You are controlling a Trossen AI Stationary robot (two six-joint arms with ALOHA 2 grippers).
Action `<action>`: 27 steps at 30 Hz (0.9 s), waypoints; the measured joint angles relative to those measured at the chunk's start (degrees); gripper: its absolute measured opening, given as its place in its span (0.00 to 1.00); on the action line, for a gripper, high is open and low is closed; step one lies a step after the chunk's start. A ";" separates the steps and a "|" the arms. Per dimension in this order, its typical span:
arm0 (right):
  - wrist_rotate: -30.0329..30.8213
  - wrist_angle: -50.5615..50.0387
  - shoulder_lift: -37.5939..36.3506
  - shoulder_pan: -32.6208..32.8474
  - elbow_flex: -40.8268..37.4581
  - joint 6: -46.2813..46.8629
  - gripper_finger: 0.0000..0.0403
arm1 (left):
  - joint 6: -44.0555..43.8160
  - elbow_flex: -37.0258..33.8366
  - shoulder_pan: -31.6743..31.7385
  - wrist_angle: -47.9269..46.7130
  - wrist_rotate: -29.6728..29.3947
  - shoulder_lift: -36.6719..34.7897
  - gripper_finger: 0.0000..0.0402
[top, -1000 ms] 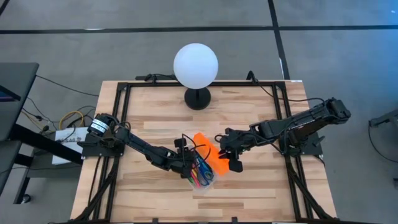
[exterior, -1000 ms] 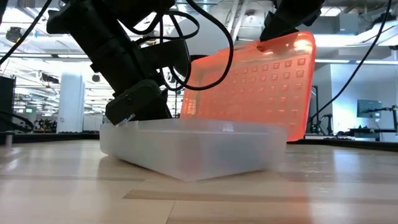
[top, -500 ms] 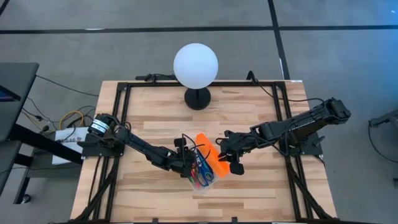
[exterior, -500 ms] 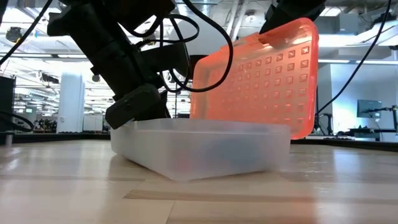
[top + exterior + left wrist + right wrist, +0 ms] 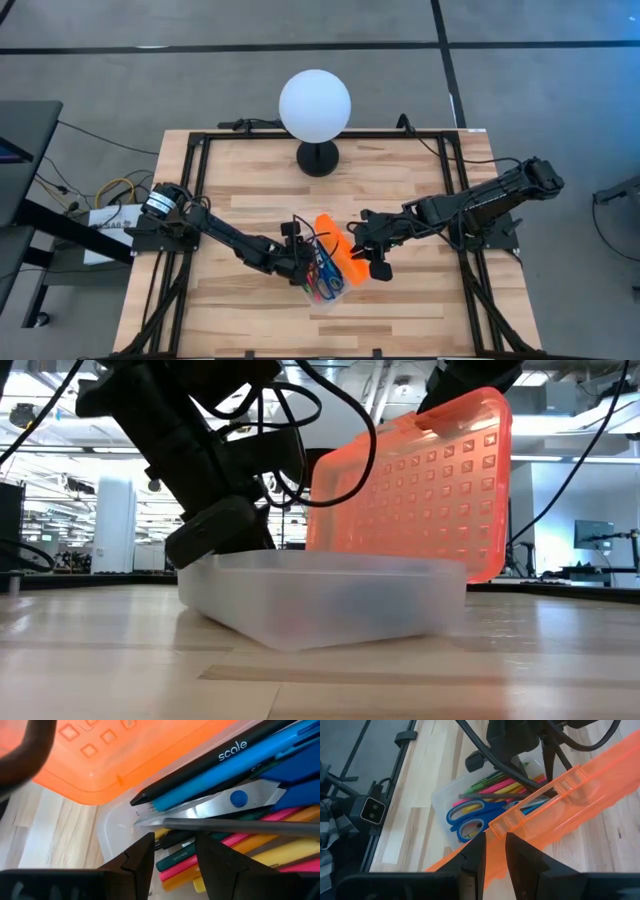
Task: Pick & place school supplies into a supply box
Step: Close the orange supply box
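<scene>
The supply box (image 5: 325, 268) sits on the wooden table (image 5: 250, 180), well in front of the white globe lamp (image 5: 315, 105) and a little to the right of the lamp's black base (image 5: 318, 158). Its clear body (image 5: 325, 595) rests flat on the wood, while its orange lid (image 5: 410, 485) stands raised, close to upright and leaning slightly back, hinged along the far side of the body. The right gripper (image 5: 493, 851) is at the lid's free edge, away from the lamp, with its two fingers clenched on that orange rim, one finger on each face of it; in the low view it meets the lid at the top corner. The left gripper (image 5: 172, 851) is at the end of the box body on the side away from the right arm, its fingers (image 5: 145, 855) apart and dipped just over the contents, with nothing pinched between them. Inside the box body lie the school supplies (image 5: 235, 820), packed side by side along its length: a black pen, a blue pen, a grey pencil, pink, yellow, orange and dark green markers, and the scissors (image 5: 472, 820) with blue handles, whose blades point toward the left gripper and whose handles lie at the end of the box nearer the right gripper.
</scene>
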 joint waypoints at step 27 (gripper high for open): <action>0.03 1.27 0.00 0.00 -0.08 -1.38 0.16 | 4.69 4.40 -6.33 -6.41 -13.18 -0.04 0.34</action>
